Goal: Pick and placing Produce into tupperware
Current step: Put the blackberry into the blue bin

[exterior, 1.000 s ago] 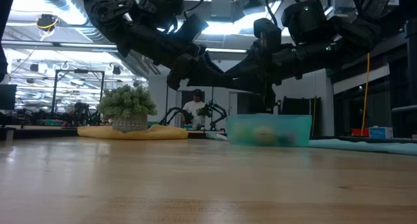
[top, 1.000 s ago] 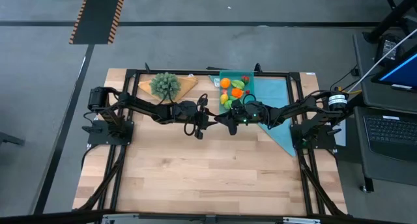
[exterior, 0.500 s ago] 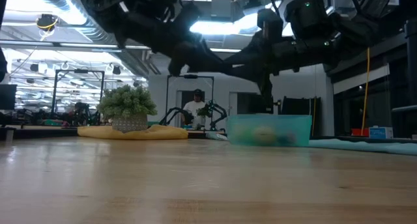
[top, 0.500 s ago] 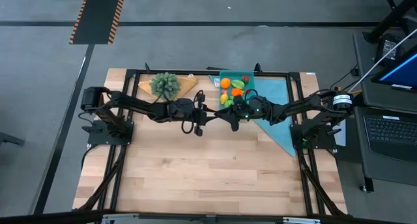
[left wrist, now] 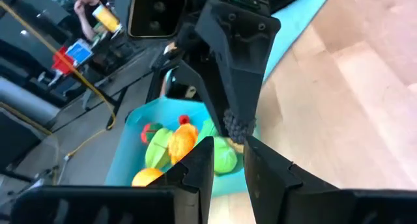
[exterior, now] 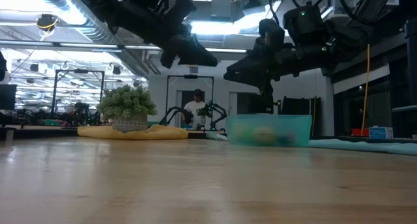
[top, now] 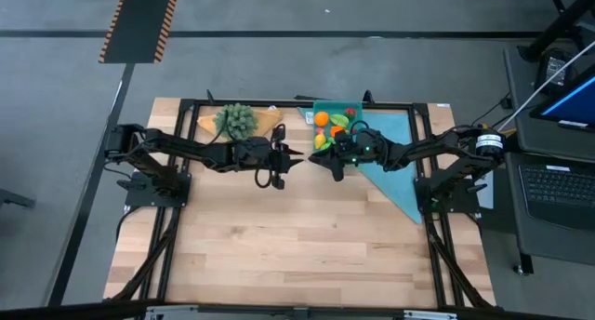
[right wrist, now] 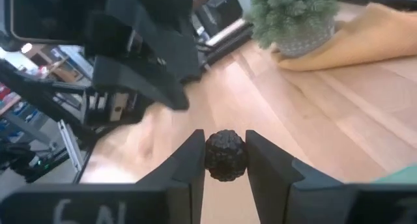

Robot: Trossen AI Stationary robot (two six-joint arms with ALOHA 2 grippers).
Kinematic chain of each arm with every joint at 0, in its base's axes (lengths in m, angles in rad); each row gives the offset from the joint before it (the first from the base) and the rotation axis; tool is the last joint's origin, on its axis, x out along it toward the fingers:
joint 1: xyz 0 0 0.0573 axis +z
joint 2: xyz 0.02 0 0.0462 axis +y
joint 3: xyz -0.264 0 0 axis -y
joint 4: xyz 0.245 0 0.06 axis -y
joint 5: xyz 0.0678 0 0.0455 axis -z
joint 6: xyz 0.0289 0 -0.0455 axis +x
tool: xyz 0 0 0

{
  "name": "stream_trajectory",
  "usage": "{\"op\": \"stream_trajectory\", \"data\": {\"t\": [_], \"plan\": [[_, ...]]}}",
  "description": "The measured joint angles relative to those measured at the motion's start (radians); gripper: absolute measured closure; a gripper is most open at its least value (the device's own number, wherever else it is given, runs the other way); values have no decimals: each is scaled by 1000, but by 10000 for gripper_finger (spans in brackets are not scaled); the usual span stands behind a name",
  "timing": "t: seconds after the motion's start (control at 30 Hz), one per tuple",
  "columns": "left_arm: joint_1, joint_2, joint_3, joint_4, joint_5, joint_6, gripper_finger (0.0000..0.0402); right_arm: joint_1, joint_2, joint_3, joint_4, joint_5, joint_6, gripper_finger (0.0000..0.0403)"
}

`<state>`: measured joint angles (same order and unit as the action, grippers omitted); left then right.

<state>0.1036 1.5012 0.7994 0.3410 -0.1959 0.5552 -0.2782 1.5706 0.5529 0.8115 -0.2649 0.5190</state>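
My right gripper (right wrist: 225,160) is shut on a small dark, bumpy round Produce piece (right wrist: 226,155), held above the wood table just left of the tupperware. The teal tupperware (top: 356,110) stands at the far middle on a light-blue cloth and holds orange, green, red and yellow Produce (top: 330,126). My left gripper (left wrist: 229,164) faces the right one from the table's left, a short gap away (top: 296,155). Its fingers stand a narrow gap apart with nothing between them. In the low view both grippers hang well above the tabletop, left (exterior: 212,60) and right (exterior: 228,74). My right gripper pinches the dark round piece by its two opposite sides (right wrist: 211,156) between its two fingers, near their free ends (left wrist: 236,125). The fingers come nearly level from the table's right. The piece is lifted clear of the table.
A bushy green plant (top: 235,121) stands on a tan cloth at the far left. The light-blue cloth (top: 395,166) runs toward the right edge. Bare wood (top: 297,246) fills the near half. A person shows in the room beyond (exterior: 196,107).
The two grippers, which met tip to tip over the table's middle, have drawn apart. My left gripper has gone up and back toward the left edge. My right gripper has carried the dark piece toward the tupperware.
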Motion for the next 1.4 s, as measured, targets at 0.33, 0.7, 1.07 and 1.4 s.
{"op": "stream_trajectory", "data": {"t": [0.33,0.7,1.07,1.4], "plan": [[8,1,0,-59,-72,-103,346,-102,-89,0,-169,-19,-103,307],[23,1,0,-89,59,-214,379,-157,-166,0,-325,106,-299,308],[25,1,0,-85,202,-287,394,-158,-262,0,-500,300,-400,308],[25,1,0,-81,243,-287,377,-157,-290,1,-598,370,-412,308]]}}
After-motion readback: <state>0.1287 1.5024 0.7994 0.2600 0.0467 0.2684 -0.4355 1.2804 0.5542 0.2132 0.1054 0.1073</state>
